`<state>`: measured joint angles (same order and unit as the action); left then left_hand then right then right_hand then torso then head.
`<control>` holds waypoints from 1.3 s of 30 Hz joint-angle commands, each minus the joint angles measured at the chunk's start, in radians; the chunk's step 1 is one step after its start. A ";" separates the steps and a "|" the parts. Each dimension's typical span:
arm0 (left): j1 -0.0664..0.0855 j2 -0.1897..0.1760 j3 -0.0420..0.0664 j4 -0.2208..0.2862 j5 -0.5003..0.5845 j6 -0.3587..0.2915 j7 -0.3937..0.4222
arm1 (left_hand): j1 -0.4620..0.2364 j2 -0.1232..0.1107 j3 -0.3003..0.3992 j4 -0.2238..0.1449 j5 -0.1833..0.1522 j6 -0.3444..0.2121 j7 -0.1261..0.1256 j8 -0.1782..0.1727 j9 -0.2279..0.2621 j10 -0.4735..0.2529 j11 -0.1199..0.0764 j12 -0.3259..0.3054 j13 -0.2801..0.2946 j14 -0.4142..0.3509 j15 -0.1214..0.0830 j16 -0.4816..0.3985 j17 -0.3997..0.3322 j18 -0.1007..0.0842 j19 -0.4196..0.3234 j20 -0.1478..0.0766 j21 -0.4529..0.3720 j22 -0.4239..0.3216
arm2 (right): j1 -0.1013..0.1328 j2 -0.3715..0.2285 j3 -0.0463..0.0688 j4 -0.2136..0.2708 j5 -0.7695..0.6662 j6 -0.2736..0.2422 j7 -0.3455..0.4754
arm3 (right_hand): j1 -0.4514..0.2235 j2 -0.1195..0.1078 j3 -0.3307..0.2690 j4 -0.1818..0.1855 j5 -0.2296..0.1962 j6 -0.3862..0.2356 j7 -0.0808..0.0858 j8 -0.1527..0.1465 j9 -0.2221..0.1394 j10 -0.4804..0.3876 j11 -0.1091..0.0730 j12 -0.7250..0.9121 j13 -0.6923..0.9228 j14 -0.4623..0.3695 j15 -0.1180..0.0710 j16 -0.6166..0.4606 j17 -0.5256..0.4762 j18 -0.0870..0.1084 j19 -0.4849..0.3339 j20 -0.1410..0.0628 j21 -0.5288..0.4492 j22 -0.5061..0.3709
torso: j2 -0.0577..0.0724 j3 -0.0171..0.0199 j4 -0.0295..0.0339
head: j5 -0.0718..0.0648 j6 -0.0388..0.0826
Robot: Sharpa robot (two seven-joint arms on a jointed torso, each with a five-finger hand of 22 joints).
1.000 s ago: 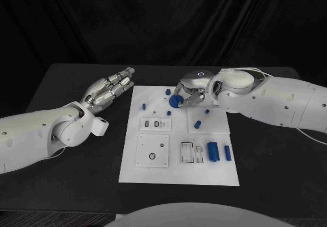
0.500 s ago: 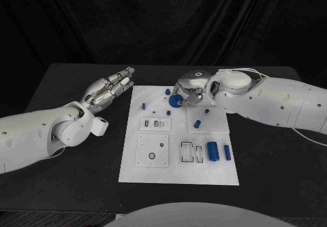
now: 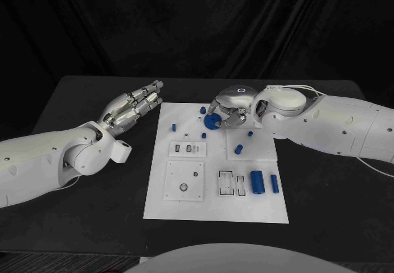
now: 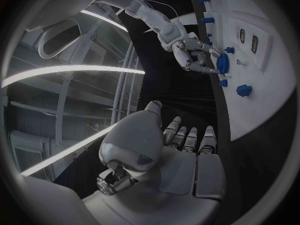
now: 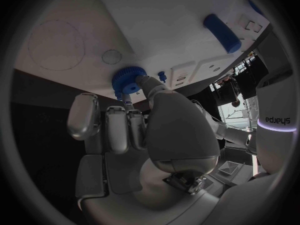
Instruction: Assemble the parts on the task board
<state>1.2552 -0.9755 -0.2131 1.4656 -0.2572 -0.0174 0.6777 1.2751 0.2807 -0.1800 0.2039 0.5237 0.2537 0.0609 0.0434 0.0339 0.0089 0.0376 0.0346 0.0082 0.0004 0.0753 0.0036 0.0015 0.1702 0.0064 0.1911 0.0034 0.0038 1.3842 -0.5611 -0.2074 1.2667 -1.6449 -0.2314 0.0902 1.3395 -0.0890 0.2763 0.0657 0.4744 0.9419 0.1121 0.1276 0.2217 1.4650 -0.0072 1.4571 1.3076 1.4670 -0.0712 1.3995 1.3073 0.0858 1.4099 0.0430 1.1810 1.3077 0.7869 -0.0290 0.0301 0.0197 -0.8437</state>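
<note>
black table (image 3: 82, 227), dark curtain backdrop (image 3: 197, 34), possibly ceiling light strips (image 4: 69, 72)

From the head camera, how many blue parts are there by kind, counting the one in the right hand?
blue gear, held by the right hand: 1
long blue cylinders: 2
small blue pegs: 5
Total: 8
</note>
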 commanded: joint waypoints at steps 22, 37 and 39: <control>0.002 0.011 0.001 -0.007 0.000 0.024 0.112 | 0.009 0.001 0.006 -0.016 0.008 0.001 0.003 0.002 0.001 0.002 0.004 -0.005 0.001 0.000 0.010 -0.004 -0.002 0.011 0.004 0.010 0.005 0.003 | 0.011 0.057 0.000 -0.027 0.042 -0.018 0.023 | -0.034 0.010 0.003 0.016 -0.017 0.063 -0.028 0.053 0.088 0.006 0.005 -0.008 0.110 0.057 0.004 -0.009 0.094 -0.003 0.002 -0.001 -0.010 0.124 | 0.000 -0.0001 0.0021 | -0.002 -0.012; 0.002 0.011 0.001 -0.008 0.000 0.026 0.110 | 0.009 0.001 0.006 -0.017 0.008 0.000 0.002 0.002 0.001 0.002 0.004 -0.005 0.001 0.000 0.011 -0.004 -0.002 0.011 0.005 0.011 0.005 0.003 | 0.011 0.051 0.000 -0.028 0.042 -0.012 0.020 | -0.027 0.010 0.011 0.009 -0.005 0.072 -0.029 0.057 0.094 0.002 0.008 -0.013 0.105 0.055 0.007 -0.017 0.087 -0.002 0.000 0.002 -0.018 0.123 | -0.001 0.0006 -0.0009 | 0.003 -0.012; 0.002 0.009 0.001 -0.008 0.000 0.026 0.110 | 0.009 0.001 0.006 -0.017 0.008 0.000 0.002 0.002 0.001 0.002 0.004 -0.005 0.001 0.000 0.011 -0.004 -0.002 0.011 0.005 0.011 0.005 0.003 | 0.011 0.044 0.000 -0.022 0.042 -0.014 0.020 | -0.027 0.009 0.012 0.008 -0.003 0.074 -0.029 0.059 0.095 -0.001 0.008 -0.017 0.100 0.053 0.007 -0.024 0.080 -0.001 -0.003 0.002 -0.024 0.121 | -0.001 0.0006 -0.0010 | 0.004 -0.011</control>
<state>1.2552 -0.9661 -0.2130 1.4555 -0.2574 -0.0031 0.6777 1.2751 0.2807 -0.1732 0.1915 0.5278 0.2537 0.0608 0.0434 0.0337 0.0089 0.0376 0.0345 0.0082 -0.0033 0.0788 0.0036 0.0012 0.1703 0.0100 0.1947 0.0034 0.0052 1.3935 -0.5134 -0.2076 1.2390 -1.6043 -0.2452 0.1103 1.3064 -0.0883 0.2847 0.0746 0.4687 0.9460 0.1159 0.1288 0.2219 1.4650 -0.0072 1.4435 1.3076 1.4670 -0.0712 1.3791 1.3073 0.0859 1.4098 0.0430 1.1616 1.3073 0.7865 -0.0286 0.0300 0.0227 -0.8562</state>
